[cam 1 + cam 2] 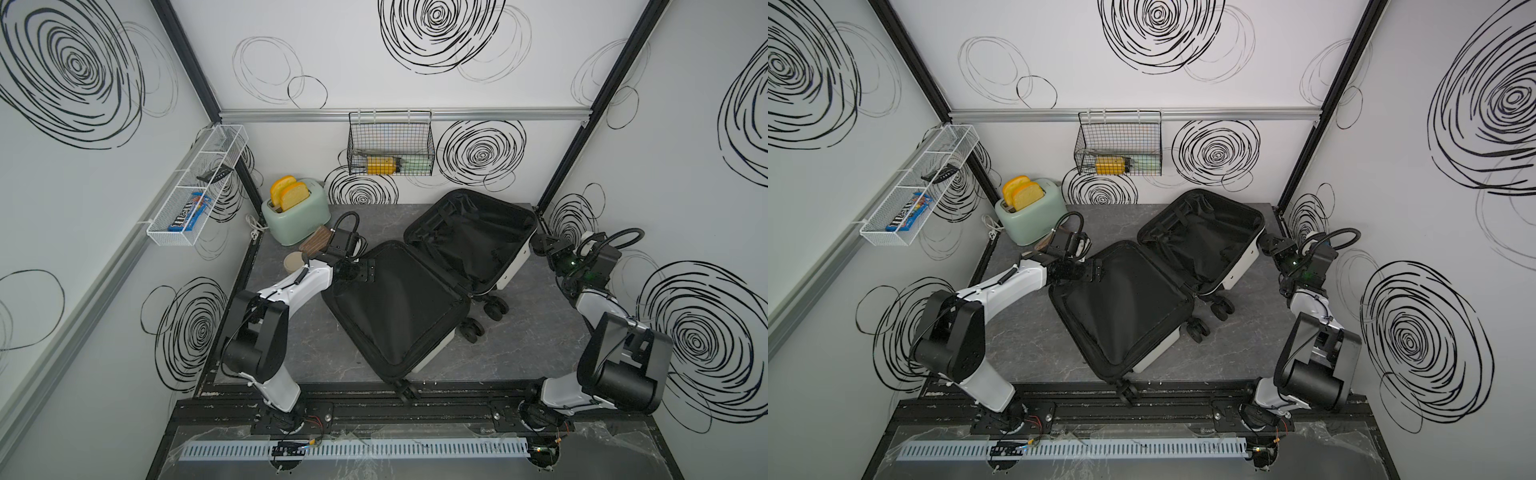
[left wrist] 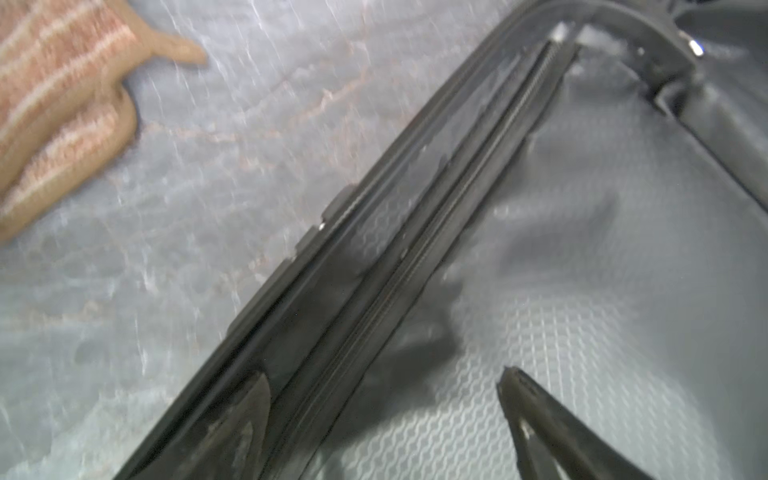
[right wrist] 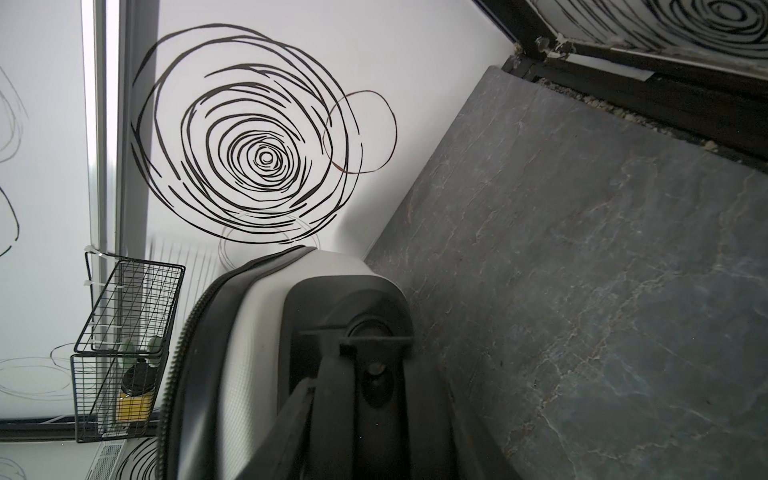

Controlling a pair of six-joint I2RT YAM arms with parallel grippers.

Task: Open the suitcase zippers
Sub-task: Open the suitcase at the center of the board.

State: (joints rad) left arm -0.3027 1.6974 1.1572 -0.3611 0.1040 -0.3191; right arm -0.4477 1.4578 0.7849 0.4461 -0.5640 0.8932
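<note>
The suitcase lies spread open on the grey table, black lining facing up on both halves. Its far half leans up with white shell showing. The zippers run as a dark toothed band along the open rims. My left gripper hovers open over the near half's back-left rim, one finger outside the rim and one over the lining. My right gripper is shut on the black handle at the far half's right side.
A mint toaster holding toast stands at the back left. A brown striped cloth and a round beige piece lie just left of my left wrist. The suitcase wheels stick out mid-table. A wire basket hangs on the back wall.
</note>
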